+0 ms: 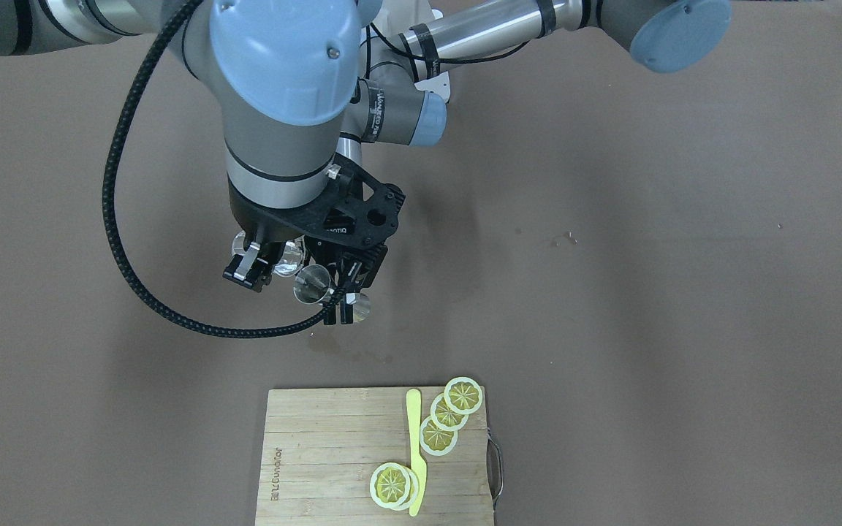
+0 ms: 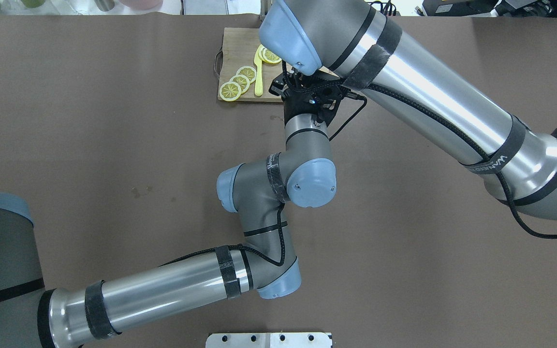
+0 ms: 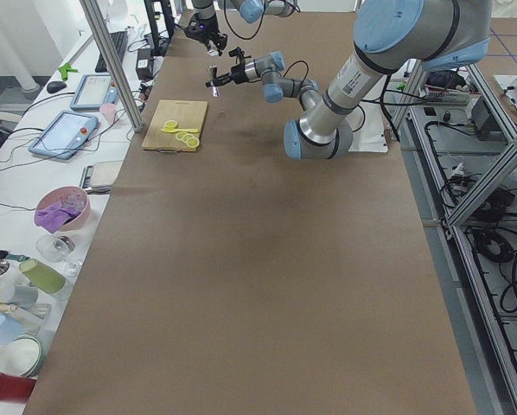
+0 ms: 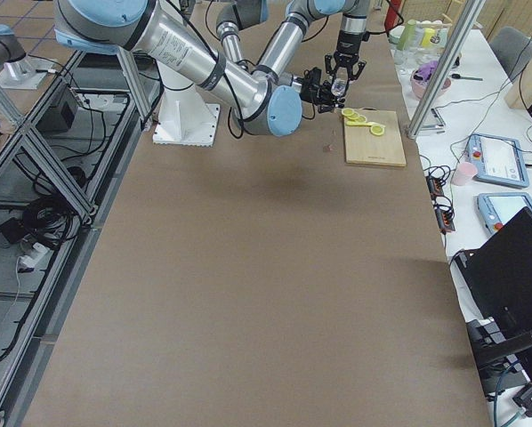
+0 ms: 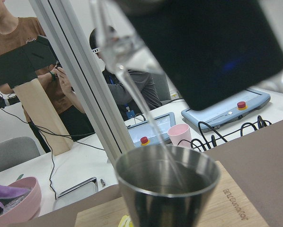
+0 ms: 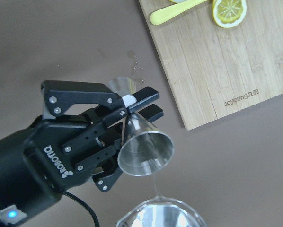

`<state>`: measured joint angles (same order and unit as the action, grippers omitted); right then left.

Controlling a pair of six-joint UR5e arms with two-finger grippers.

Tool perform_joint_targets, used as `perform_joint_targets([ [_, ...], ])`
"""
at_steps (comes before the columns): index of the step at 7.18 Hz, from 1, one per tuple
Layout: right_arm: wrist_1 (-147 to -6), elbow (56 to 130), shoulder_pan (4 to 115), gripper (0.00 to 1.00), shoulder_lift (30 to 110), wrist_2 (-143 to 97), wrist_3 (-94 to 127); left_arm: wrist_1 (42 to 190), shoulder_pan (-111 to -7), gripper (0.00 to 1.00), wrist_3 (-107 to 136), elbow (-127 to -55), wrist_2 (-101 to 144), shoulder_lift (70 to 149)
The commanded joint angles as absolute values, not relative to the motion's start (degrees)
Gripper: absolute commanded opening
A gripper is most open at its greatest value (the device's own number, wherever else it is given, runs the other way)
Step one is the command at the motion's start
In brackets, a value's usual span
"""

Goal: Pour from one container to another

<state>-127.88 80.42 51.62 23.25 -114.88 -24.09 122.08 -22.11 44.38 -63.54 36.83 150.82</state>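
The left tool [image 6: 132, 105] is gripping the metal jigger [image 6: 144, 144] at its narrow waist, fingers closed on it from both sides, and is holding it in the air above the brown desk [image 6: 61, 38], just off the corner of the bamboo cutting board [image 6: 217, 71]. The jigger's open upper cone is facing the clear drinking glass [image 6: 160, 215], which is tilting just above it. A thin stream of clear liquid [image 6: 154, 182] is running from the glass's rim into the jigger. The right tool [image 1: 260, 263] seems to be clamping the glass, though the wrist is hiding most of its fingers. Lemon slices [image 6: 229, 9] and a yellow spatula [image 6: 174, 12] are lying on the board.
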Motion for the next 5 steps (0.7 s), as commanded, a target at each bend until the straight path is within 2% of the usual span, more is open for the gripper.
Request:
perform_joint_targets([
  [1, -123.16, 85.92, 54.04, 0.0, 28.01, -115.92, -23.12, 122.08, -22.15, 0.0, 44.38, -63.63, 36.83, 150.82],
  [3, -118.59, 92.34, 56.5, 0.0, 33.54, -118.99, -20.24, 123.91, -22.15, 0.0, 44.38, -64.16, 38.13, 150.82],
  [5, -115.42, 104.53, 57.13, 0.0, 44.33, -119.18, -18.11, 126.29, -22.15, 0.0, 44.47, -64.33, 38.5, 150.65],
])
